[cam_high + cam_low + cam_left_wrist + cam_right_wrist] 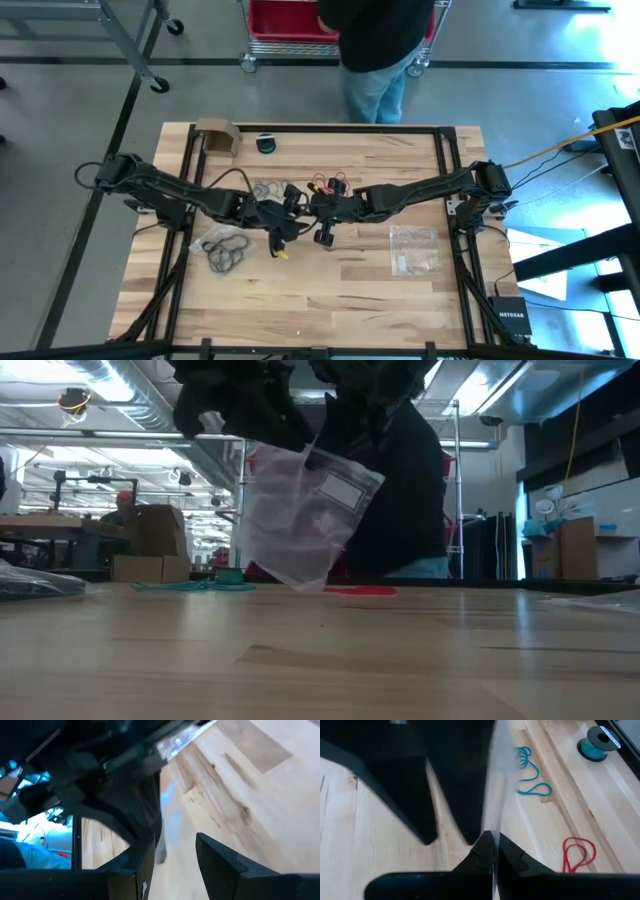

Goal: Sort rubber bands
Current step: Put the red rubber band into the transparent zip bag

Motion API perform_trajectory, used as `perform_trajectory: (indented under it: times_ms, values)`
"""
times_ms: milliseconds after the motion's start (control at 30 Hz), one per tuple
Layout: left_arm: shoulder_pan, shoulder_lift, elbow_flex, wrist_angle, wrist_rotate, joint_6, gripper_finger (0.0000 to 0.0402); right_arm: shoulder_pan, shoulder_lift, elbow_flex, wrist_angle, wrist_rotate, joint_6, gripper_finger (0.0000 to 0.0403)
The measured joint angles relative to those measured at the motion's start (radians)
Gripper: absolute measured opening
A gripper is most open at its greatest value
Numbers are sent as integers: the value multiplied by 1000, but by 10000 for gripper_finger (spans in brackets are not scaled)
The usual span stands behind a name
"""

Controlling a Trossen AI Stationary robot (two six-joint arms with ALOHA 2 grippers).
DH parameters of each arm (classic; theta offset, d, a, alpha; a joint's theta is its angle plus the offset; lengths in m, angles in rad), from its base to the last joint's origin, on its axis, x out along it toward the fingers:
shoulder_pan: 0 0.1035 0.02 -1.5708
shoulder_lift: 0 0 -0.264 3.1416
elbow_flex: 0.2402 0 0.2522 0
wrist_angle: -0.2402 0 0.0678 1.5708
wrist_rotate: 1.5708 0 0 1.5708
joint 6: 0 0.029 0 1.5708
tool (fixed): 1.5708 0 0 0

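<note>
Two claws meet over mid-bench. My right claw (492, 851) is pressed together, pinching the edge of a clear plastic zip bag (305, 515) that hangs above the wooden bench (330, 290), its lower corner near the boards. My left claw (175, 865) is spread, the bag just beside its fingers, likely to part the mouth for loading.

Rubber bands lie sorted by colour: thin teal rubber loops (530, 770) and thin red rubber loops (580, 852) on the bench just past the bag, large black rubber loops (228, 250) over a second clear bag on my left side.

Open boards lie toward the near edge. A third flat clear bag (414, 250) sits to my right, well apart. A teal spool (265, 143) and a small cardboard box (215, 135) crowd the far edge; a person (380, 40) stands beyond.
</note>
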Motion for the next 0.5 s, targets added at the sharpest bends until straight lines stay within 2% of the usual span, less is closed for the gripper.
perform_trajectory:
  times_ms: [267, 500]
  values:
    - [24, 0, 0, -43, -1, -2, 125, 0, 0, 0, 10, 0, 1, 0]
    - [34, 0, 0, -45, -4, 17, 37, 0, 0, 0, 20, -10, -2, 1]
